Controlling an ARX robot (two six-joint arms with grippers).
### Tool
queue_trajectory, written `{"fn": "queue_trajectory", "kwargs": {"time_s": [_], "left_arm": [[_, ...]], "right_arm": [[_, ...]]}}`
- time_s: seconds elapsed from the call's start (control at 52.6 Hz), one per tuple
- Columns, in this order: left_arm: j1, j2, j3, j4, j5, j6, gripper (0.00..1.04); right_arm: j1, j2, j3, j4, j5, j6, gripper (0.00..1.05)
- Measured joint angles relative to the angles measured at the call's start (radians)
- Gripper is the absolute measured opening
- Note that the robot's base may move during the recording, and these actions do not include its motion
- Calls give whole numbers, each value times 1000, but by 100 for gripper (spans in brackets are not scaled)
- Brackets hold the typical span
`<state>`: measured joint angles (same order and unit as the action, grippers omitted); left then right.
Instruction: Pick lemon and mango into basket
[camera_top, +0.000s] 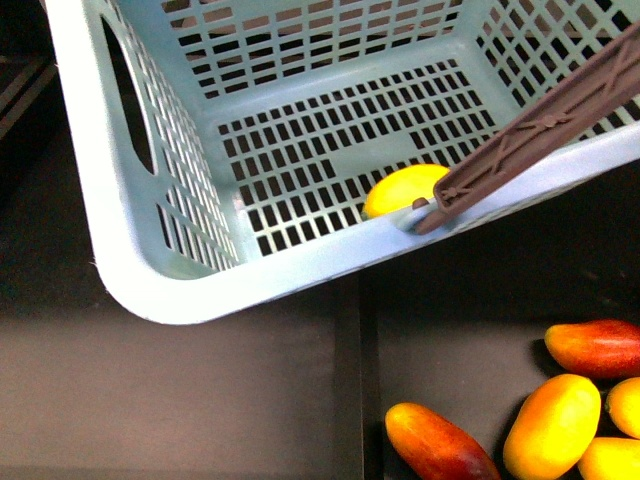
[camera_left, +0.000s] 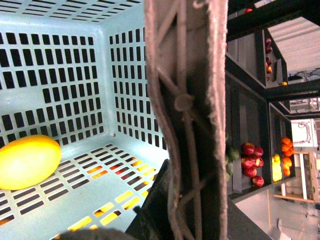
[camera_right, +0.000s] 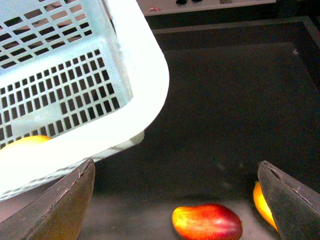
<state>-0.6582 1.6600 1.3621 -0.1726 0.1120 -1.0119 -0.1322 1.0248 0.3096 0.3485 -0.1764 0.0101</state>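
Note:
The light teal basket (camera_top: 200, 290) hangs in the air and fills the upper front view. Its brown handle (camera_top: 540, 130) crosses the right rim. The yellow lemon (camera_top: 405, 188) lies on the basket floor; it also shows in the left wrist view (camera_left: 27, 161). My left gripper (camera_left: 172, 215) is shut on the handle (camera_left: 185, 100). My right gripper (camera_right: 177, 200) is open, beside the basket corner (camera_right: 145, 85) and above a red-yellow mango (camera_right: 207, 221). Another mango (camera_right: 261, 205) lies by one finger. Several mangoes (camera_top: 553, 425) lie at the lower right.
The mangoes rest on a dark surface with a raised divider (camera_top: 348, 380) under the basket. In the left wrist view, dark shelves hold red fruit (camera_left: 252, 160) and orange fruit (camera_left: 286, 147) off to the side.

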Motion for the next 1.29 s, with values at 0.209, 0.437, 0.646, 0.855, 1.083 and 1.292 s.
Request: {"fn": "queue_trajectory", "kwargs": {"time_s": [0.209,0.437,0.646,0.855,1.083,1.292], "left_arm": [[-3,0,0,0,-5,-6,6],[4,0,0,0,-20,0,6],[1,0,0,0,-3,-4,6],[-1,0,0,0,-7,-3,6],[1,0,0,0,-10,-2,6],[1,0,0,0,-5,-3,6]], "right_arm": [[-234,381,166,56,-296,-290,96],[-433,741,381,-43,-341,-615,96],[-518,1003,544,-161,-270,-901,96],[-516,1180,651,-188,-196,-1053,96],[-492,1336,773,-208,-158,-1076,96],[-468,1415,851,-242,-143,-1075,96]]}}
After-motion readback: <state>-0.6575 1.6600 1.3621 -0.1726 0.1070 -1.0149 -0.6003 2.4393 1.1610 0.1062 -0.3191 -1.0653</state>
